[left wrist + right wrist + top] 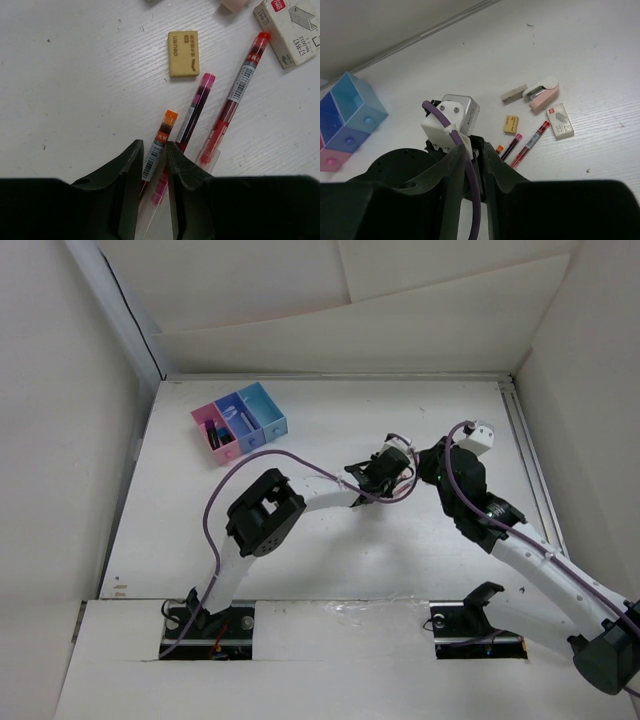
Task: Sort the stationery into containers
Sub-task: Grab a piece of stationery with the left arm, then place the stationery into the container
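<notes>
My left gripper (154,150) is partly open low on the table around an orange-capped pen refill (161,137). A dark pen with a pink cap (195,107) lies just right of it, partly under the right finger. A longer red pen (235,95) and a yellow eraser (183,53) lie beyond. The pink (213,430), purple-blue (238,418) and light blue (264,408) containers stand joined at the far left; the pink one holds dark markers. My right gripper (476,155) is slightly open and empty, hovering just right of the left gripper (378,472).
A white staples box (292,30), a pink stapler (542,93) and a small grey-white piece (513,93) lie past the pens. The left arm's wrist camera and purple cable (452,122) sit right in front of my right gripper. Walls enclose the table.
</notes>
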Controlling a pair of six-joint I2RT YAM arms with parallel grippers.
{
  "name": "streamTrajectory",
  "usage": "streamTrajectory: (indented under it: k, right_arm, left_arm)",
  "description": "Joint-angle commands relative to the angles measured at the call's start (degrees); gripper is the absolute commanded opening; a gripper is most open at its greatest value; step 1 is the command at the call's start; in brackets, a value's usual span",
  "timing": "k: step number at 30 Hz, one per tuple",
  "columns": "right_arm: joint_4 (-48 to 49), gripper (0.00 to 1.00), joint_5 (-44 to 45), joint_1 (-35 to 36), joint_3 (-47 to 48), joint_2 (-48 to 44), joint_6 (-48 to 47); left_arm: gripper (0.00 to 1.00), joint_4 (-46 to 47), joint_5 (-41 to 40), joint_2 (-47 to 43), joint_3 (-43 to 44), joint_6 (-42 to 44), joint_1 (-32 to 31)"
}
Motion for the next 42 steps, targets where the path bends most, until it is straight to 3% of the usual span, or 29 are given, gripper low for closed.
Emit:
streamTrajectory:
  k: [1,11,12,16,21,26,32,36,42]
  right_arm:
    - [2.4,0.28,-0.4,-0.3,1.5,-1.0,-0.6]
    - [2.4,0.29,-0.4,-0.3,1.5,-1.5,-0.6]
    - [2.4,0.29,-0.4,-0.3,1.5,-1.5,-0.6]
    - [2.4,0.29,-0.4,-0.3,1.5,-2.1,-0.6]
    - [2.4,0.29,-0.9,-0.3,1.5,-2.1,-0.6]
    - [2.4,0.30,-1.0,-0.3,1.5,-2.1,-0.6]
    - [3.0,0.30,-2.0,-0.3,1.5,-2.6,-0.6]
    - [3.0,0.30,-2.5,-0.3,1.5,-2.1,-1.1]
    - [3.0,0.31,-3.8,-0.3,1.5,-2.1,-1.1]
  left_arm:
    - [0.21,-0.8,-1.2,0.0,2.2,1.4,-0.2]
    - [0.21,-2.4,-4.3,1.4,2.2,2.5,-0.2]
    - [0.20,-2.4,-4.9,1.4,2.2,2.5,-0.2]
    - [0.00,-1.9,-6.8,-0.6,0.7,1.9,0.4]
    - [0.00,-0.4,-10.5,-5.7,-2.0,1.9,4.2]
    - [0.00,-1.0,-8.7,-12.7,-2.0,-0.2,14.6]
    - [0.00,1.0,1.6,-19.3,-4.5,-11.8,30.0]
    - [0.00,2.4,6.2,-20.0,-4.5,-18.4,42.7]
    - [0.00,1.5,6.1,-17.9,-0.8,-19.9,51.1]
